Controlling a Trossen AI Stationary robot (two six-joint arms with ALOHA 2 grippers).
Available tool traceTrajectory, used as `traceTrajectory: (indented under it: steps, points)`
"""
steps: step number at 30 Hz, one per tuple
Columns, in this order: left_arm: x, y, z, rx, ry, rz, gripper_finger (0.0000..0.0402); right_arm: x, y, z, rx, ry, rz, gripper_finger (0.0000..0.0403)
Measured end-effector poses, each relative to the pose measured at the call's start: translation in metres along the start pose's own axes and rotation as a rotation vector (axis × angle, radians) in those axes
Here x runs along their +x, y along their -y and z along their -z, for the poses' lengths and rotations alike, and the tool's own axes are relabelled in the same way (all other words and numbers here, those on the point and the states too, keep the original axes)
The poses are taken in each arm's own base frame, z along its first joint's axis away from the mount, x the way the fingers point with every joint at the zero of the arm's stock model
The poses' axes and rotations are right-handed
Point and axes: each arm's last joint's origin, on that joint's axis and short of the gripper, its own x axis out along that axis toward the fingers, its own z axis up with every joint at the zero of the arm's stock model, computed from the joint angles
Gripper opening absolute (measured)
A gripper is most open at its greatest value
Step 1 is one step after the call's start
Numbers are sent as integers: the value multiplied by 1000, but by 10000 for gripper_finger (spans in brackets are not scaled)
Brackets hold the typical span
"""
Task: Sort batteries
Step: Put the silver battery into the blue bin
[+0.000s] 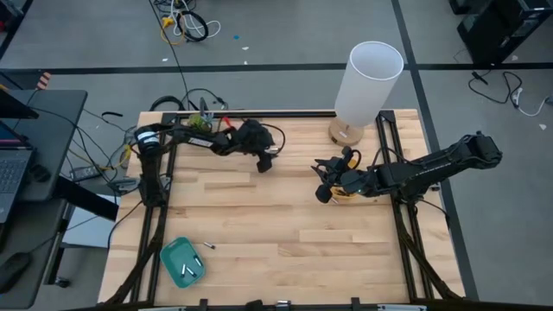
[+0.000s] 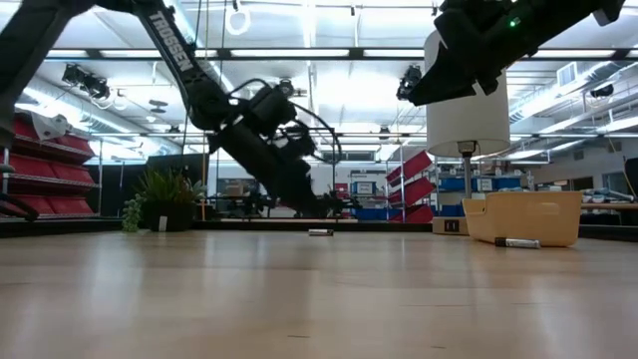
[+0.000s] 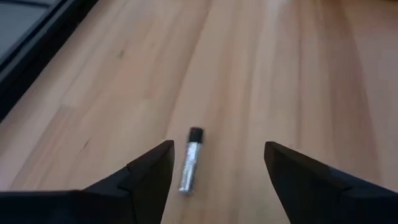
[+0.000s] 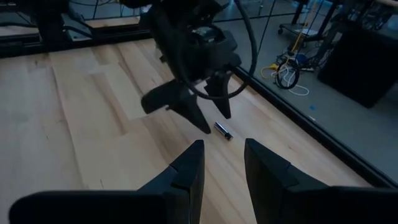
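Note:
A silvery battery [image 3: 191, 165] with one dark end lies on the wooden table, just ahead of my left gripper [image 3: 219, 149]. That gripper [image 1: 266, 164] is open, hovers low at the back middle of the table, and its fingers stand to either side of the battery without touching it. The right wrist view shows the same battery [image 4: 222, 130] below the left fingers. My right gripper [image 4: 224, 149] is open and empty, raised right of centre [image 1: 320, 181]. Another battery [image 2: 518, 242] lies in front of the yellow tray [image 2: 523, 217]. The teal tray [image 1: 175, 253] at the near left holds some batteries [image 1: 192, 268].
A white lamp [image 1: 367, 82] on a wooden foot stands at the back right. One loose battery [image 1: 208, 246] lies beside the teal tray. Black frame rails run along the table's left, right and far edges. The middle of the table is bare wood.

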Motion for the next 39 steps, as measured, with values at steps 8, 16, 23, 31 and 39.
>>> traceTrajectory:
  steps: [8,16,23,31,39]
  points:
    - [13,-18,-2,-148,-16,-27,224,0,0,1,-7,-7,3,100]
    - [14,-22,-5,-100,-124,6,204,0,1,2,-12,-17,5,100]
    - [12,-22,-4,-27,-196,25,204,0,1,2,-13,-17,5,100]
    - [16,-20,-6,73,-174,0,187,0,0,2,-10,-14,4,100]
    - [16,-20,-4,126,-201,-3,151,0,0,2,-8,-13,3,100]
